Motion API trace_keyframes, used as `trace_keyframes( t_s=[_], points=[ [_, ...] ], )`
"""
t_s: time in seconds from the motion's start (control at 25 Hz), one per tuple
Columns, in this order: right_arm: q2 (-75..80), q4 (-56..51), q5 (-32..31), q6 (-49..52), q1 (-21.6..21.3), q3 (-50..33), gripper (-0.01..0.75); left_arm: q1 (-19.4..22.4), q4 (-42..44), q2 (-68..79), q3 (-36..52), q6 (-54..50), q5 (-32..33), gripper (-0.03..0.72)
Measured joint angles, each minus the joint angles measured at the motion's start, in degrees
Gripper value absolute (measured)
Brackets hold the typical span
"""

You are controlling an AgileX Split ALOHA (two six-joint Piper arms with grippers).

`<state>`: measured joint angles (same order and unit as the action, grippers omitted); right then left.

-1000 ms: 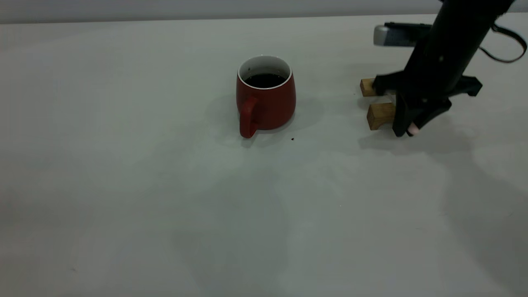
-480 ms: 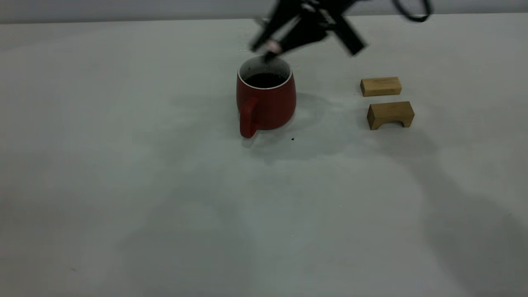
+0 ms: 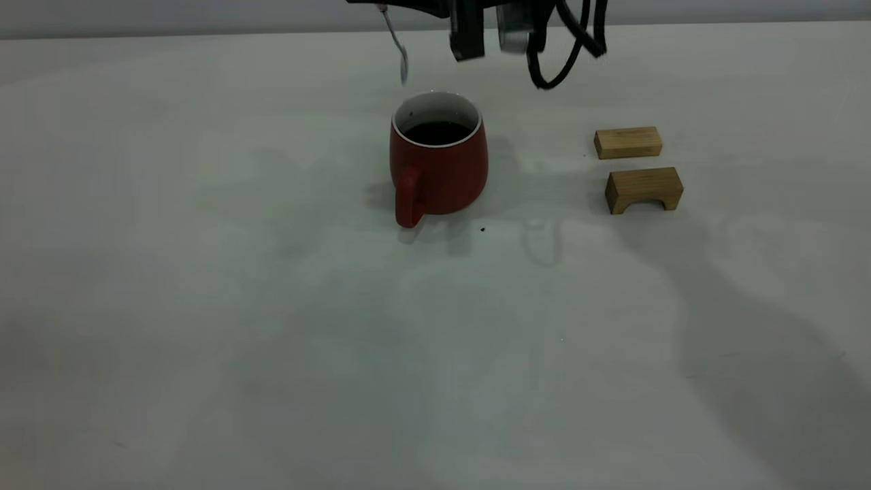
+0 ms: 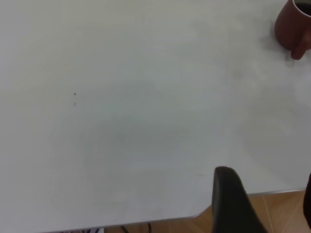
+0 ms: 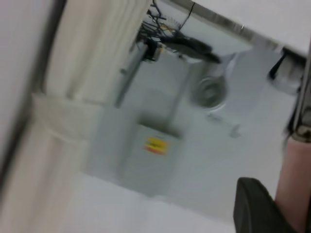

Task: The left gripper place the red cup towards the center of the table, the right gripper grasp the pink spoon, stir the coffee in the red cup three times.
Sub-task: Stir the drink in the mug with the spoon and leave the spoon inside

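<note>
Up at the top edge of the exterior view, the right gripper [image 3: 381,5], a black arm end with a silver-grey box and a looping black cable, hangs above the table [image 3: 272,340], a large plain off-white surface. Most of it is cut off by the frame. It holds the pink spoon [image 3: 397,42], a slim utensil whose grey metal neck and bowl hang down below the gripper; the bowl is in the air above and just behind the near-left part of the cup's rim, not touching it. In the right wrist view the spoon's pale pink handle [image 5: 295,184] sits beside one dark finger [image 5: 255,206].

The red cup [image 3: 439,160], a squat dark-red ceramic mug with a white inside, stands upright near the middle of the table, its thick loop handle turned toward the camera and slightly left. The coffee [image 3: 437,132], a dark glossy liquid, lies flat inside it.

Two tan wooden blocks [image 3: 628,142] lie well to the right of the cup.

The left gripper [image 4: 233,204] appears only in its own wrist view, over the table's edge, far from the cup; whether its fingers are apart I cannot tell.
</note>
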<state>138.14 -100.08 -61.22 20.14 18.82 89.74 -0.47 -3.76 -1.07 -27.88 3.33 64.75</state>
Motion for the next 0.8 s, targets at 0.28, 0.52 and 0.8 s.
trace_keyframes(
  t_s=[0.28,0.52,0.8],
  points=[
    [0.0,-0.3,5.8,9.0,0.1,0.4,0.126,0.0,0.0,0.0,0.0,0.0,0.0,0.436],
    [3.8,-0.7,6.0,9.2,-2.7,0.5,0.126,0.0,0.0,0.0,0.0,0.0,0.0,0.436],
    [6.3,-0.7,4.7,8.9,-5.4,0.1,0.126,0.0,0.0,0.0,0.0,-0.1,0.0,0.436]
  ],
)
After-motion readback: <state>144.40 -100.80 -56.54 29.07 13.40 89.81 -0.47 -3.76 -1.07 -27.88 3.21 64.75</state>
